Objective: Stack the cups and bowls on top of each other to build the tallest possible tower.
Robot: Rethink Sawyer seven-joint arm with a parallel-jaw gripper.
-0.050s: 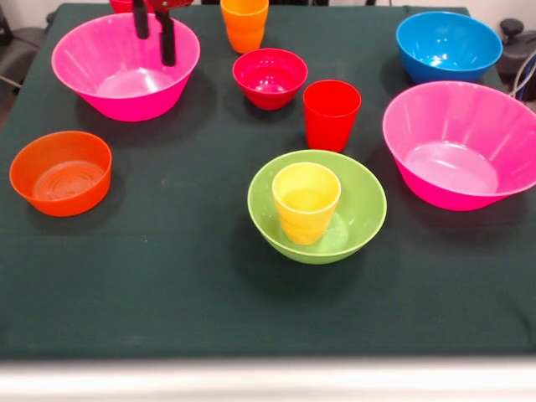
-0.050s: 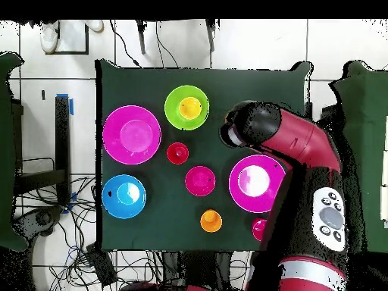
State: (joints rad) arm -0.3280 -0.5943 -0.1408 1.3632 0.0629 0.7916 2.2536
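Pincer (image 1: 155,33) hanging down, its two fingers fully apart.

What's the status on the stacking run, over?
Gripper open, empty, hanging over the table. Tower: only the yellow cup standing in the lime-green bowl. Orange bowl apart, unstacked. Nothing in the way.

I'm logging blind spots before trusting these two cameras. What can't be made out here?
1. Orange bowl: missing overhead; the arm seems to cover it.
2. Gripper: front view's top edge cuts off all but its fingers; overhead, the arm hides it.
3. Red thing at the front view's top edge: cut off there, half under the arm overhead; cup or bowl unclear.
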